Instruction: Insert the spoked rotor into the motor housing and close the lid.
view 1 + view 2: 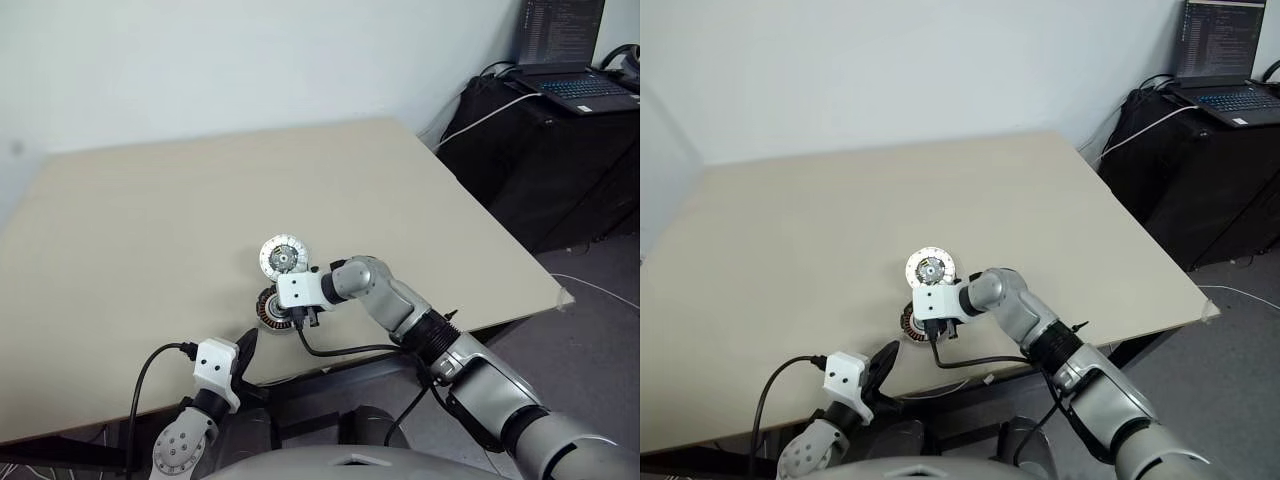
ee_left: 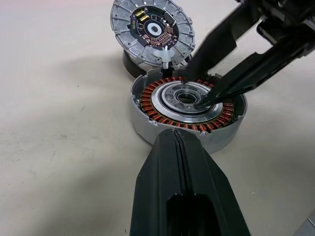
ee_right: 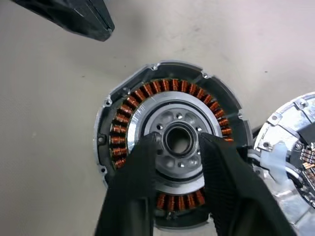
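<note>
The motor housing (image 3: 147,91) lies flat near the table's front edge, copper windings ringing a grey centre with round holes and a hub. I cannot tell the spoked rotor apart from that centre. My right gripper (image 3: 178,142) points down into it, open, one fingertip on each side of the hub. The lid (image 2: 152,32) rests just behind the housing (image 1: 268,305), touching its far rim, circuit face and pale segments up. A dark shape shows under the lid's edge. My left gripper (image 2: 172,133) is shut and empty, hovering just short of the housing's near rim.
The beige table (image 1: 150,200) stretches wide behind and to the left. Its front edge runs right under both arms. A black cable (image 1: 340,350) loops from the right wrist. Off the table at the back right, a laptop (image 1: 580,85) sits on a black stand.
</note>
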Action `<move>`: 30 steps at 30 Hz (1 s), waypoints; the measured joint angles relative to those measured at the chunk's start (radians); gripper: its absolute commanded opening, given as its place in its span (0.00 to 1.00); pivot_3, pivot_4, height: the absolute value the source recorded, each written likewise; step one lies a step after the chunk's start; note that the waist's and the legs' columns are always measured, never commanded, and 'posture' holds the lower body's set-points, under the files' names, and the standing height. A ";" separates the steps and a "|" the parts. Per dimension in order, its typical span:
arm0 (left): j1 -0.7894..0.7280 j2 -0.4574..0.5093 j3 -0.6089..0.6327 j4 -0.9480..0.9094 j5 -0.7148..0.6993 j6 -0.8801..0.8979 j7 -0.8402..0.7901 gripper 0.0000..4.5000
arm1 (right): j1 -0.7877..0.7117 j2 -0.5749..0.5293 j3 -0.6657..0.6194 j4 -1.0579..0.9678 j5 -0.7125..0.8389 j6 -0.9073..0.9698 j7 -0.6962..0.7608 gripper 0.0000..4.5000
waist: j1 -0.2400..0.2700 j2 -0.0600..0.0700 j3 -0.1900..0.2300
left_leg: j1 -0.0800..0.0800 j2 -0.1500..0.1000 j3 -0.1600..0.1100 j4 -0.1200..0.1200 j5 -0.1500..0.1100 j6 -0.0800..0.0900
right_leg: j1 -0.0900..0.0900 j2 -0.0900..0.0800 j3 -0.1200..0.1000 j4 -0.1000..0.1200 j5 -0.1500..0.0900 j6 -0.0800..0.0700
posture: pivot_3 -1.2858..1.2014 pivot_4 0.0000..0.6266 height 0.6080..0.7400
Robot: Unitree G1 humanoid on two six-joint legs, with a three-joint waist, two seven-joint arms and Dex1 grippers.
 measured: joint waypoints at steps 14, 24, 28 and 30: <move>-0.012 0.001 -0.001 -0.008 0.000 0.014 0.001 0.00 | 0.050 -0.016 -0.055 -0.101 0.035 0.035 -0.064 0.01 | 0.001 -0.001 0.000 | -0.001 0.000 0.000 0.000 0.000 0.000 | 0.000 0.000 0.000 0.000 0.000 0.000 | 0.52 0.00 1.00; 0.007 0.010 0.000 -0.073 -0.001 0.052 0.000 0.00 | 0.382 -0.066 -0.275 -0.461 0.142 0.269 -0.211 0.01 | 0.000 -0.002 0.003 | -0.001 -0.001 -0.001 0.000 0.000 0.000 | 0.000 -0.001 0.000 -0.001 0.000 0.000 | 0.52 0.00 1.00; 0.006 0.020 0.001 -0.078 -0.007 0.070 -0.002 0.00 | 0.461 -0.030 -0.375 -0.569 0.202 0.415 -0.290 0.01 | 0.001 -0.003 0.003 | 0.000 -0.001 -0.003 0.000 -0.001 0.000 | 0.000 -0.001 -0.001 -0.001 0.000 0.000 | 0.52 0.00 1.00; 0.003 0.022 0.001 -0.078 -0.009 0.074 -0.006 0.00 | 0.480 0.006 -0.430 -0.603 0.258 0.495 -0.317 0.09 | 0.001 -0.002 0.004 | -0.001 -0.001 -0.004 0.000 -0.001 0.000 | 0.000 -0.002 -0.002 -0.001 0.000 0.000 | 0.52 0.00 1.00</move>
